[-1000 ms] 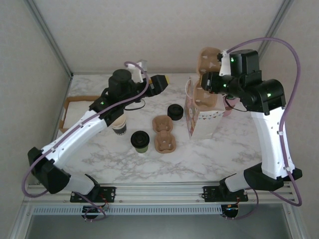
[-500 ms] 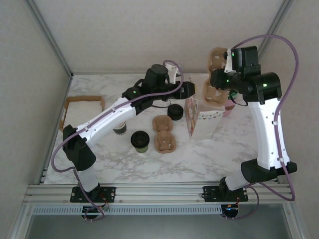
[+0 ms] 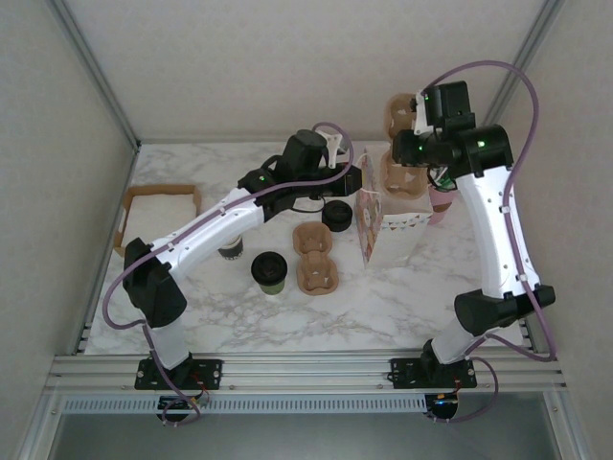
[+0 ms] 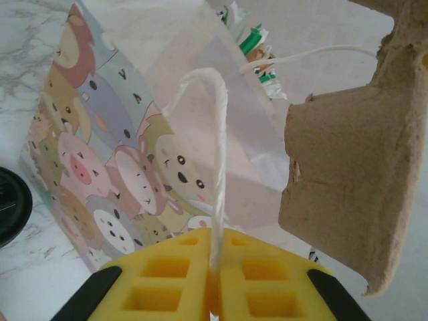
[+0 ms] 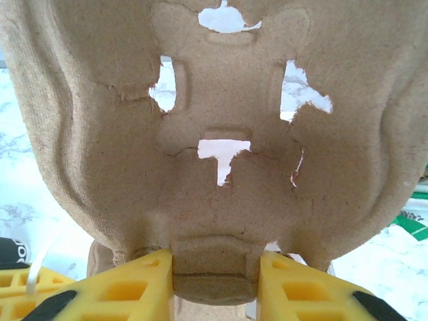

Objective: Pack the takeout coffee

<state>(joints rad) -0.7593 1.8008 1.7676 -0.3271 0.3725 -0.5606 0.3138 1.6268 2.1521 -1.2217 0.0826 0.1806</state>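
Takeout coffee stands untouched; left fingers pinch bag handle, right fingers grip carrier.

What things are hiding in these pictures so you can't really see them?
Inside of the paper bag: top view, the held cardboard carrier covers its opening.
Stack of cups: top view, the left arm crosses it; number unclear.
Black lid: left wrist view, cut by the left edge; whether a cup sits under it is unseen.
Table: right wrist view, the carrier blocks nearly all of it.
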